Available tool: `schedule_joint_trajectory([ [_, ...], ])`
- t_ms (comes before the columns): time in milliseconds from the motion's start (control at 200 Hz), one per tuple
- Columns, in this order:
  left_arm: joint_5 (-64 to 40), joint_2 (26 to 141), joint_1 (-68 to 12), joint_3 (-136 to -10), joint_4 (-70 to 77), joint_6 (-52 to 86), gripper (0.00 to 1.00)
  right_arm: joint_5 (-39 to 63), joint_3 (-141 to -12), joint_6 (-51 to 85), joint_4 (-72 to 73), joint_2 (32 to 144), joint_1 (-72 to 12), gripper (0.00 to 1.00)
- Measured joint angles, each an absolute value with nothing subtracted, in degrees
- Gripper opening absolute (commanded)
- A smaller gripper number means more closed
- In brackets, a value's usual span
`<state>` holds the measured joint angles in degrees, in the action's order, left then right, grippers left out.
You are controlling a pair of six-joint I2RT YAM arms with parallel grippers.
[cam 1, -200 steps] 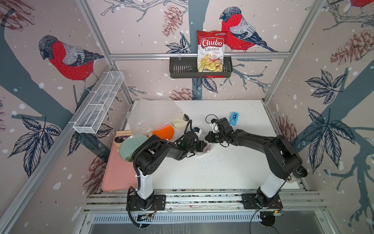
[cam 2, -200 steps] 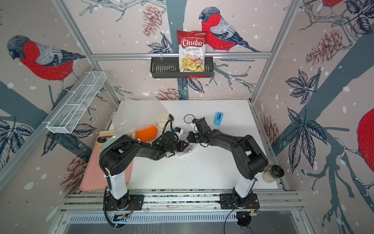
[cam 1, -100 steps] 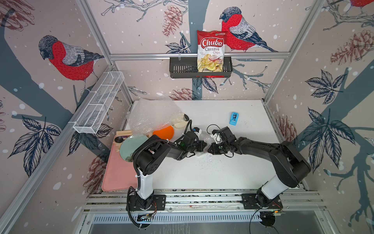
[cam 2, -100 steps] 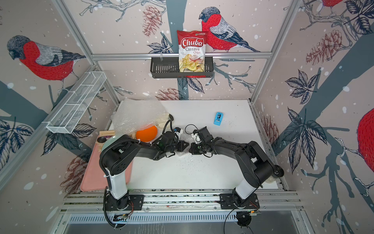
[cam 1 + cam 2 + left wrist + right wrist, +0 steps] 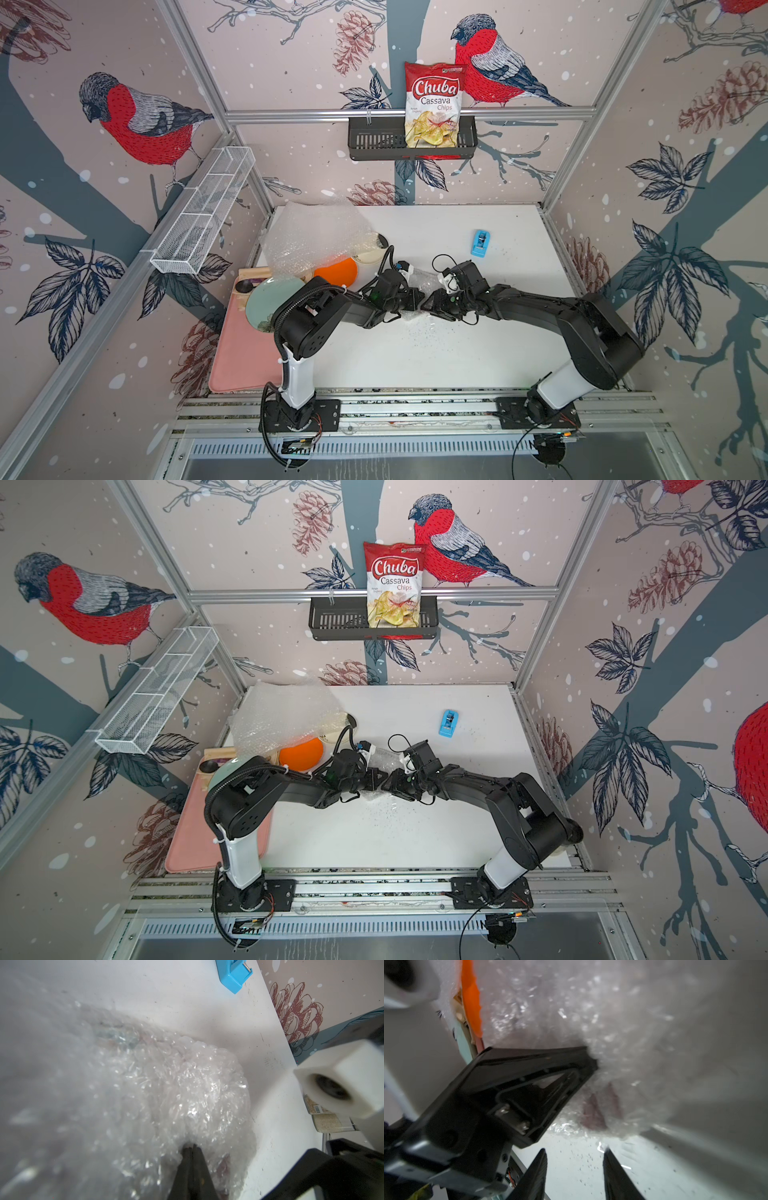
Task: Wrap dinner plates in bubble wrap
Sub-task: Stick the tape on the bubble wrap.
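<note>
Left claw point(image 5: 191, 1146) clamped on bubble wrap point(image 5: 187, 1088), right claw point(image 5: 575, 1152) parted, long axis unclear

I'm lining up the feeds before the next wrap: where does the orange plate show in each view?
Both top views: orange plate, left of table centre, at the edge of the loose bubble wrap sheet.
Left wrist: not in it.
Right wrist: only a thin orange edge, next to the wrap.
Shared landmark: the bubble-wrapped bundle, seen in all four.
</note>
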<state>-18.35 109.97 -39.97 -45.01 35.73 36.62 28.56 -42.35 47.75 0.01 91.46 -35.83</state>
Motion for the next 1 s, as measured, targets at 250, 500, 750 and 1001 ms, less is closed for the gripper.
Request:
schedule_joint_trajectory([
  [250,-18.3,110.0,-40.0,-44.8,36.2,37.1,0.00,24.9,-41.9,49.5,1.0,91.1,-33.2,0.67],
  [500,-19.0,110.4,-39.9,-44.7,37.0,37.1,0.00,28.3,-45.5,43.7,3.8,97.8,-25.3,0.62],
  [750,-19.4,110.3,-39.8,-44.7,37.1,37.1,0.00,36.1,-53.9,39.1,6.3,108.1,-24.9,0.17],
  [1001,-19.5,107.4,-39.0,-44.6,34.0,37.0,0.00,36.2,-57.8,38.2,1.2,107.7,-25.5,0.00],
])
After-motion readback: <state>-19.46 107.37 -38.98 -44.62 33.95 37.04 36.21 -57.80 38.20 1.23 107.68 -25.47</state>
